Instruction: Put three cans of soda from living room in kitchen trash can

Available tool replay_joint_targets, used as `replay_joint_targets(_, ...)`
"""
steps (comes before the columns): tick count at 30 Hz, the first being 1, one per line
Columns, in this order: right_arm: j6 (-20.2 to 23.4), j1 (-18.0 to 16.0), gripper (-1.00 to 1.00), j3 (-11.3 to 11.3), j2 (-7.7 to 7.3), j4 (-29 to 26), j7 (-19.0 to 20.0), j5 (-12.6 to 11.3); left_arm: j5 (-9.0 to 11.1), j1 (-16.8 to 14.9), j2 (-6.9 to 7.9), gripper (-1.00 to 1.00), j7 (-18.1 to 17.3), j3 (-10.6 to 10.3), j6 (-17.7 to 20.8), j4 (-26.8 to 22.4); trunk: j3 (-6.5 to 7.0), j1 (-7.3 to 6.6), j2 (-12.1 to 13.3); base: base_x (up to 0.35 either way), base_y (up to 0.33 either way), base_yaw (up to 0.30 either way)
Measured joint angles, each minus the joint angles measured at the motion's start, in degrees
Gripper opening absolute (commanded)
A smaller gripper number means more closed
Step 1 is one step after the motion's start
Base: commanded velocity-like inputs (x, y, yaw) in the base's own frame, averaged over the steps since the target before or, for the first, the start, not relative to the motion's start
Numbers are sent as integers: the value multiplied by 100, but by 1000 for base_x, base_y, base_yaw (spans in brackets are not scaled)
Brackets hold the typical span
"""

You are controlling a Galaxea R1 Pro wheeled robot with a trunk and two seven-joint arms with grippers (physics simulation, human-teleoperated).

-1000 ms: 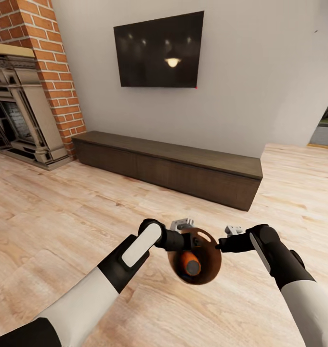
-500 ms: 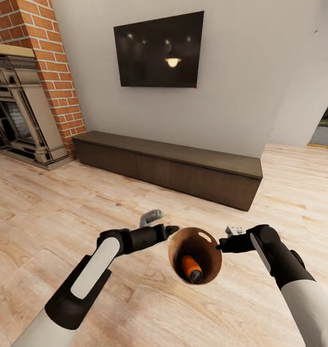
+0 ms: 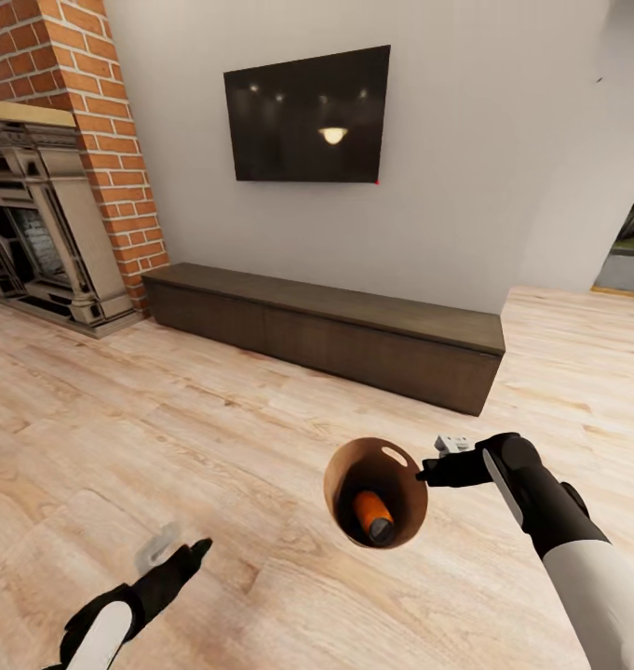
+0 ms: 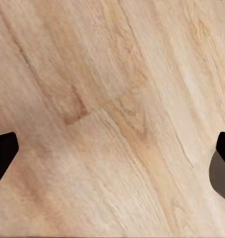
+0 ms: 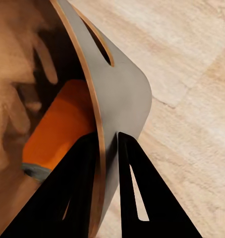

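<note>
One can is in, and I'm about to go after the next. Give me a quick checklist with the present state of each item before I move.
1. Right claw pinching the trash can by its rim: ok, one finger inside the wall, one outside.
2. Can of soda seated inside the trash can: ok, lying on its side at the bottom.
3. Trash can steady enough to carry: cannot tell, it hangs from a single rim pinch and looks tilted.
4. Left claw free for the next pick: ok, fingers spread with bare floor between them.
5. Other two cans located: not ok.
6. Path ahead: not ok, a low cabinet stands in front.
</note>
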Motion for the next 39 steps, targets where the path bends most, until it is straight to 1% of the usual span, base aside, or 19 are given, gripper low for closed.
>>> replay_joint_targets(1,-18,0,-100,14,0,-2,-7,64,-99,43,-119,100,-4,-277,-400,342,0,0,0,0,0,242)
replay_joint_targets(3,-39,1,-100,15,-1,-6,-17,143,-161,49,-208,100,-8,-489,-511,575,0,0,0,0,0,283)
replay_joint_targets(4,-36,4,-100,15,-1,-9,-17,129,-195,50,-217,100,-9,-518,-554,609,0,0,0,0,0,288)
replay_joint_targets(7,4,6,-100,19,0,-12,-5,-17,-216,50,-221,100,-11,-538,-589,630,0,0,0,0,13,262)
replay_joint_targets(8,9,6,-100,21,0,-12,-4,-33,-220,50,-222,100,-11,-543,-597,636,0,0,0,0,163,192)
replay_joint_targets(12,-33,12,-100,25,-9,-35,-20,122,-229,50,-223,100,-11,-549,-610,644,0,0,0,0,233,155)
replay_joint_targets(17,-10,15,-100,21,-21,-58,-12,41,-240,50,-224,100,-11,-558,-619,646,0,0,0,70,291,223)
replay_joint_targets(22,8,54,-100,32,-26,-58,1,-3,-356,50,-224,100,-11,-562,-620,646,0,0,0,195,292,151)
replay_joint_targets(27,-20,110,-100,31,-8,-53,-16,80,-394,50,-224,100,-11,-560,-621,646,0,0,0,246,277,25)
replay_joint_targets(30,-9,109,-100,44,2,-2,-40,46,-382,50,-224,100,-11,-538,-617,646,0,0,0,257,274,6)
replay_joint_targets(32,7,81,-100,41,6,170,-50,15,-383,50,-224,100,-11,-532,-615,646,0,0,0,259,273,2)
replay_joint_targets(33,-3,46,-100,32,10,387,-49,-8,-386,49,-224,100,-11,-530,-615,646,0,0,0,259,273,1)
replay_joint_targets(34,5,16,-100,38,12,554,-46,17,-388,50,-224,100,-11,-528,-614,646,0,0,0,260,273,1)
replay_joint_targets(35,-14,-119,-100,26,23,900,-33,52,-392,50,-224,100,-11,-527,-616,646,0,0,0,260,273,1)
replay_joint_targets(37,-57,-225,-100,12,36,1154,-37,134,-396,50,-224,100,-11,-526,-615,646,0,0,0,260,273,0)
replay_joint_targets(38,-49,-280,-100,3,42,1341,-21,92,-400,50,-224,100,-11,-526,-614,646,0,0,0,260,273,0)
replay_joint_targets(39,-18,-327,-100,-1,45,1596,1,-16,-398,50,-224,100,-11,-525,-618,643,0,0,0,259,273,0)
